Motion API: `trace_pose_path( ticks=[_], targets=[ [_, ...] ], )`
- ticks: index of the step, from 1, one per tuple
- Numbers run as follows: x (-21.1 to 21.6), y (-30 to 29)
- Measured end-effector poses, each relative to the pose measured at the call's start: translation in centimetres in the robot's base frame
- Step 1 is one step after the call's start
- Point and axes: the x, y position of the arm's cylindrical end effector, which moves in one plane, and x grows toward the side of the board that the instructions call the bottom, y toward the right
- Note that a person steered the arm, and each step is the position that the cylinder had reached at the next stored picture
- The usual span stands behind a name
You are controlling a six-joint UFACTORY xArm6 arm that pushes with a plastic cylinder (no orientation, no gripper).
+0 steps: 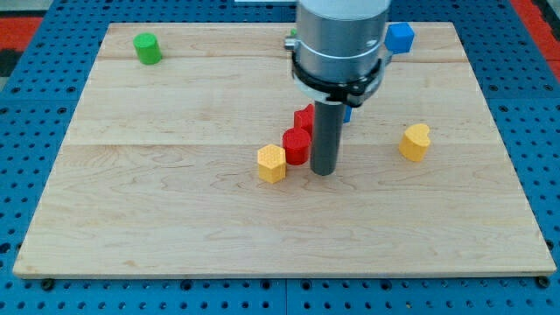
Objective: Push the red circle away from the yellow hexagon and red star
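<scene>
The red circle [296,145] sits near the board's middle, touching the yellow hexagon [272,164] at its lower left. The red star [304,117] is just above the circle, partly hidden by the rod. My tip [324,171] rests on the board right beside the red circle, on its right side, close to or touching it.
A green cylinder [147,48] stands at the top left. A second yellow block [416,142] is at the right. A blue cube [399,38] is at the top right, and a blue block [346,112] shows partly behind the rod. A green piece [291,37] peeks out beside the arm. The wooden board [175,219] lies on a blue pegboard.
</scene>
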Motion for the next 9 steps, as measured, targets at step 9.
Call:
trace_pose_path(
  ticks=[9],
  targets=[
    [-5.3, -12.9]
  ],
)
